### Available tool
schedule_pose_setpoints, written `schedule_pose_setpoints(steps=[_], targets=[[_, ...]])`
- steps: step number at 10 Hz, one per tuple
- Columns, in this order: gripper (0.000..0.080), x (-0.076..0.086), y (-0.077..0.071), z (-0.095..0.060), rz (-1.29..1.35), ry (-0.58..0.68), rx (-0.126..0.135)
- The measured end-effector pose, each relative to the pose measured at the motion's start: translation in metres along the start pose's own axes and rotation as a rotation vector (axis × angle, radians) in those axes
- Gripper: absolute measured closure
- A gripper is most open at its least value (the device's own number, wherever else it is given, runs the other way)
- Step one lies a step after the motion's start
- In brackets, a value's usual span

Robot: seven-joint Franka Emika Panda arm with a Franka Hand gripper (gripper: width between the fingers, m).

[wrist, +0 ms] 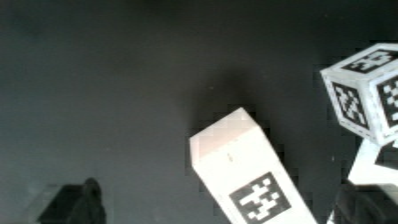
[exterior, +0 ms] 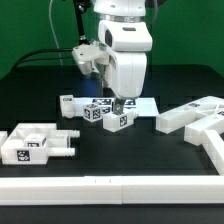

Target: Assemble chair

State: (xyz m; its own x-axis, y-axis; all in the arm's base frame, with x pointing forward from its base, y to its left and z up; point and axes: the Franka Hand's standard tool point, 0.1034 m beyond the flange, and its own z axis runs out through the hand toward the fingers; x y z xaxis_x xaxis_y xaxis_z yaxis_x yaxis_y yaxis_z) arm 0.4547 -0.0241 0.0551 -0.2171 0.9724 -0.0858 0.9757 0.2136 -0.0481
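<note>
My gripper (exterior: 118, 104) hangs low over the middle of the table, by the marker board (exterior: 140, 103). Under it lies a small white tagged bar (exterior: 118, 122). In the wrist view this bar (wrist: 249, 175) lies between my spread fingers (wrist: 71, 202) without touching either, so the gripper (wrist: 222, 208) is open and empty. A tagged white block (wrist: 365, 88) lies just beyond the bar; it also shows in the exterior view (exterior: 96, 112). Another small tagged piece (exterior: 68, 103) lies further to the exterior view's left. A large blocky chair part (exterior: 35, 143) sits at the front left.
More white chair slabs (exterior: 190, 116) lie at the exterior view's right. A long white border rail (exterior: 110, 188) runs along the front, and another rail (exterior: 212, 148) runs down the right side. The table top is black.
</note>
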Motion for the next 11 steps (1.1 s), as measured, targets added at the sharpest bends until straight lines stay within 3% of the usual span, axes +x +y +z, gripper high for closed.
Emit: schedule_pose_setpoints(steps=[1,3,4,5,6,9,11], targets=[[0.0151,-0.011,0.001,-0.003,0.075,-0.003,0.025],[0.0151,-0.051,0.023,-0.019,0.202,-0.02,0.079],[0.0151,-0.065,0.034,-0.02,0.24,-0.024,0.076],[0.0151,-0.076,0.039,-0.023,0.299,-0.021,0.094],[0.0151,-0.079,0.045,-0.028,0.332,-0.026,0.099],[0.0151,-0.083,0.045,-0.024,0.333,-0.023,0.103],[0.0151,-0.121,0.049,-0.011,0.323,-0.003,0.103]])
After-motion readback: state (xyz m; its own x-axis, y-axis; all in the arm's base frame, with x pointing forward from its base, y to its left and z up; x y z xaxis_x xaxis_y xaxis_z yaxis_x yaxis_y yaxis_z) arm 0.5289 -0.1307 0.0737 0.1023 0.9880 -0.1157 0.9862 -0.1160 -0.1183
